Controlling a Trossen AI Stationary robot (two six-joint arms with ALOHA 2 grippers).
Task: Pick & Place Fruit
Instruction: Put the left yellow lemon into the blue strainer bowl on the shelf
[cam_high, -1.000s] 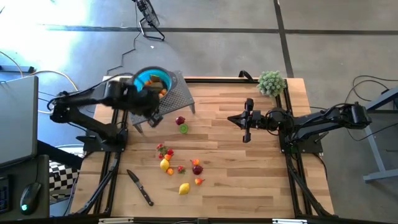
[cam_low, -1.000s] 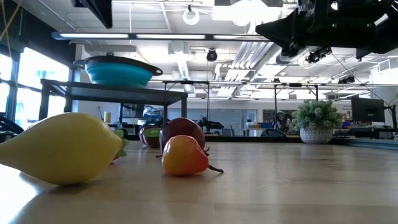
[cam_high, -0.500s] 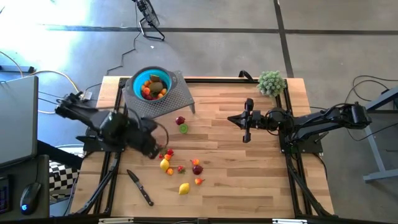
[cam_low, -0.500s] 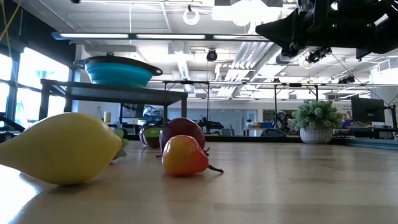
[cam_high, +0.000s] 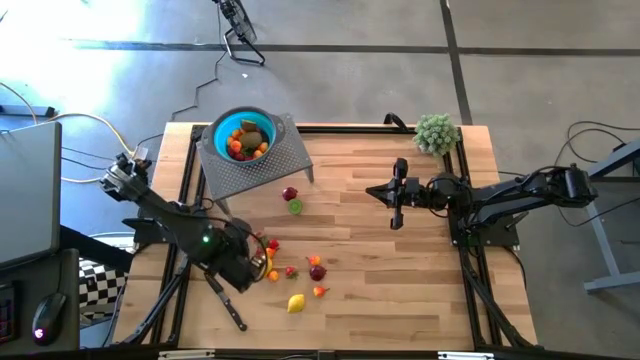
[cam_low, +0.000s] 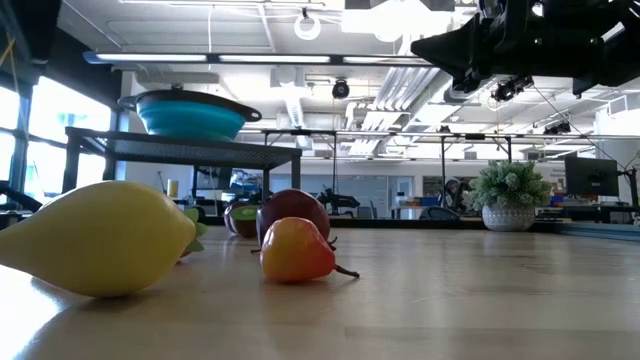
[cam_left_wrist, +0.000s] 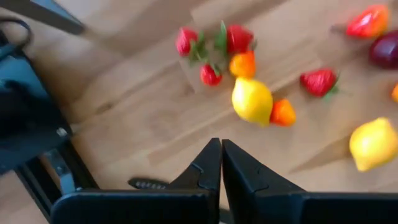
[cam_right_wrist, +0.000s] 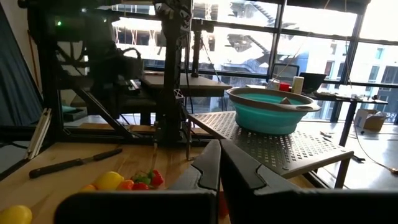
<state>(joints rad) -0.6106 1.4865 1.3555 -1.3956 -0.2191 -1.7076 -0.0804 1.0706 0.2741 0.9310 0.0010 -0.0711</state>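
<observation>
Small toy fruit lies scattered on the wooden table: a red and orange cluster, a maroon one, a lemon, and a maroon and a lime one farther back. More fruit fills the teal bowl on a perforated stand. My left gripper hovers shut, pointing down, just beside a yellow fruit and strawberries, touching nothing. My right gripper waits shut above the table's middle right.
A black-handled knife lies near the front left, close to my left arm. A fuzzy green plant ball stands at the far right corner. The perforated grey stand rises at the far left. Bare wood lies at the front right.
My left gripper has swung from over the bowl toward the table's near edge and come down, rolling its wrist, and now hangs over the scattered fruit cluster. The fruit on the table has not moved.
</observation>
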